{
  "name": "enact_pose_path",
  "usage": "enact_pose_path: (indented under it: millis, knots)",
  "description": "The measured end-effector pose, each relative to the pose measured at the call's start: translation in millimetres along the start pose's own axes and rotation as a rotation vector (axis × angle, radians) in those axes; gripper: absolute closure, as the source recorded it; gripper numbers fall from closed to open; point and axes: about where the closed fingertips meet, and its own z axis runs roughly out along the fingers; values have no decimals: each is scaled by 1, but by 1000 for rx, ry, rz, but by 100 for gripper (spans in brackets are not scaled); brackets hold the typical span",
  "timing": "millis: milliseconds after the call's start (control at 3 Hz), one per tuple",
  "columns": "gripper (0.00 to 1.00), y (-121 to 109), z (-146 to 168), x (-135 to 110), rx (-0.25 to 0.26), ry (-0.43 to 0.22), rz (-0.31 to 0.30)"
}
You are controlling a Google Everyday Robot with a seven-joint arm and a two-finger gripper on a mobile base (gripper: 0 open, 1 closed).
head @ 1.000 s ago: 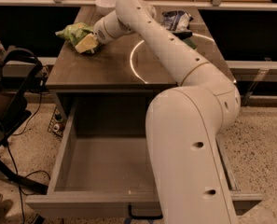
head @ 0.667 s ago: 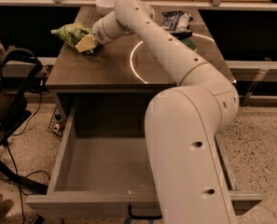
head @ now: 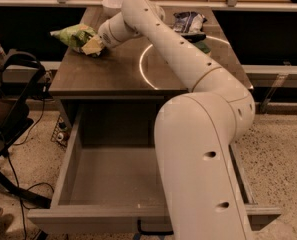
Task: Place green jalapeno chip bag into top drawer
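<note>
The green jalapeno chip bag (head: pixel 72 34) is at the far left of the table top, sticking out past the table's left edge. My gripper (head: pixel 94 45) is at the bag's right end, and its pale fingers look closed on the bag. The arm reaches across the table from the lower right. The top drawer (head: pixel 103 219) is pulled wide open below the table's front edge. Its inside shows nothing in it, and my arm hides its right part. Its black handle (head: pixel 153 231) shows at the bottom.
A dark blue-and-silver bag (head: pixel 188 21) lies at the table's back right, and a white bowl (head: pixel 112 4) is at the back. A small green item (head: pixel 204 47) peeks out beside the arm. A black chair (head: pixel 8 109) and cables stand on the floor at left.
The bag has shifted left and slightly up, out past the table's left edge, with my gripper at it. The drawer has not moved.
</note>
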Motion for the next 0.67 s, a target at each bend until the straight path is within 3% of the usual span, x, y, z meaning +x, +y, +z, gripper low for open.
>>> enact_pose_path:
  millis: [667]
  knots:
    - [100, 0, -2, -3, 0, 0, 0]
